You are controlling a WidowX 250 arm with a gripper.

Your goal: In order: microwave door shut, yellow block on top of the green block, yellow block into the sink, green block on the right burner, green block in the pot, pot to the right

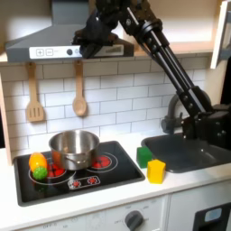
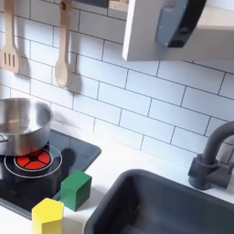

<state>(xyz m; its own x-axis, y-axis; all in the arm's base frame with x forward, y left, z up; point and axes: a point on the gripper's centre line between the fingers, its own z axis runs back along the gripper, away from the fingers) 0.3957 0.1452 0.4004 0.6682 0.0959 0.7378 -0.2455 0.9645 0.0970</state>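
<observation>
First exterior view. My arm [image 1: 171, 68] rises from its base at the right edge of the frame and reaches diagonally to the upper centre, where my gripper [image 1: 90, 41] sits against the grey range hood [image 1: 41, 50]; its dark shape blurs into the hood, so I cannot tell whether the jaws are apart or together. Below it, two wooden utensils [image 1: 79, 90] hang on the white tiled wall. The pot [image 1: 74, 147] stands at the lower centre-left, on the back of the black cooktop [image 1: 81, 180], covering part of the left ring. A rounded orange-and-green toy fruit [image 1: 38, 165] lies just beside the pot, toward the frame's left. The right burner [image 1: 102, 161] is bare. The green block [image 1: 143, 155] rests on the white counter right of the cooktop, with the yellow block [image 1: 156, 170] just in front of it, both at the near-left corner of the sink [image 1: 189, 152]. My arm's lower links stand over the sink's far side.

Second exterior view. The pot [image 2: 20, 126] occupies the left edge, with a red ring [image 2: 35, 163] showing below it. The green block [image 2: 75, 189] and yellow block [image 2: 47, 216] sit at the lower left, near each other, between the cooktop and the sink [image 2: 164, 206]. The dark faucet [image 2: 215, 155] curves at the right edge. A white panel with a dark handle [image 2: 178, 23] fills the upper centre-right.
</observation>
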